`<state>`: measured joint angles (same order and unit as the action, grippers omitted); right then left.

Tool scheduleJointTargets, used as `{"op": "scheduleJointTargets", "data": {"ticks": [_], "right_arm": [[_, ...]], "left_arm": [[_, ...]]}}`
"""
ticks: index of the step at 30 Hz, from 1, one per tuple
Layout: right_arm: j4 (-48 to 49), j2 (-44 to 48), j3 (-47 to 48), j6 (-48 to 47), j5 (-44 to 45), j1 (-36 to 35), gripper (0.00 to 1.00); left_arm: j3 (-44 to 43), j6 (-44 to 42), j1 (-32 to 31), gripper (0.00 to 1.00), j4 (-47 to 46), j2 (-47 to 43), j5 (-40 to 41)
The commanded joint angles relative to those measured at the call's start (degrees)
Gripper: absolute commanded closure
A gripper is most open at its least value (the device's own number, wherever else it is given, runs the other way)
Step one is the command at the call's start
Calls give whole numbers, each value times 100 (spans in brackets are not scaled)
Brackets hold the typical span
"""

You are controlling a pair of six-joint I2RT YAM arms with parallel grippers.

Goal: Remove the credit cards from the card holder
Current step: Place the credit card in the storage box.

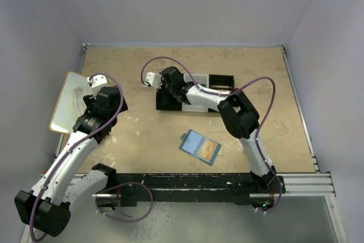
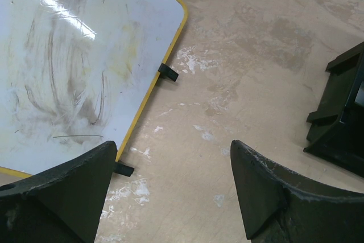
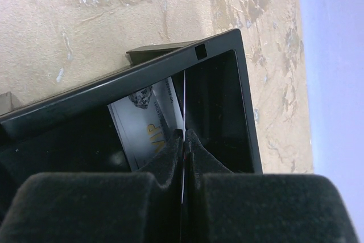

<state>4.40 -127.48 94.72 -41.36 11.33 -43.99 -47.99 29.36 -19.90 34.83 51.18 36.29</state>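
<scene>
Right gripper (image 3: pixel 183 138): jaws closed, apparently pinching the pale card (image 3: pixel 149 122) by one edge. The card hangs inside a corner compartment of the black tray (image 3: pixel 102 92), probably so it can be released there. Left gripper (image 2: pixel 173 155): fingers apart and empty, hovering over bare table beside the whiteboard (image 2: pixel 68 55), clear of the working arm. The card holder (image 1: pixel 195 142) lies open mid-table, well apart from the tray. The gold card (image 1: pixel 210 151) sits on its inner face, not yet removed.

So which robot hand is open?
The left gripper: its fingers stand wide apart over the table beside the whiteboard. The right gripper is pinched shut on a thin pale card in the black tray.
</scene>
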Motion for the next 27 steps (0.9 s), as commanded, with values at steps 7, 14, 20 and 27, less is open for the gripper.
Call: {"op": "scheduleJointTargets", "data": {"ticks": [7,14,20,27], "right_arm": [[40,-126,172,-493,336,-22,99],[-143,-194,250,-455,244,-24,92],[-158,-122,321,-132,73,-14,78],[-148,-80,403,206,105,-5,72]], "left_arm": [[-9,43,30,21,-180,-27,73],[0,43,31,21,-178,-35,71],[4,43,31,21,-181,-19,63],[0,32,31,21,-181,27,27]]}}
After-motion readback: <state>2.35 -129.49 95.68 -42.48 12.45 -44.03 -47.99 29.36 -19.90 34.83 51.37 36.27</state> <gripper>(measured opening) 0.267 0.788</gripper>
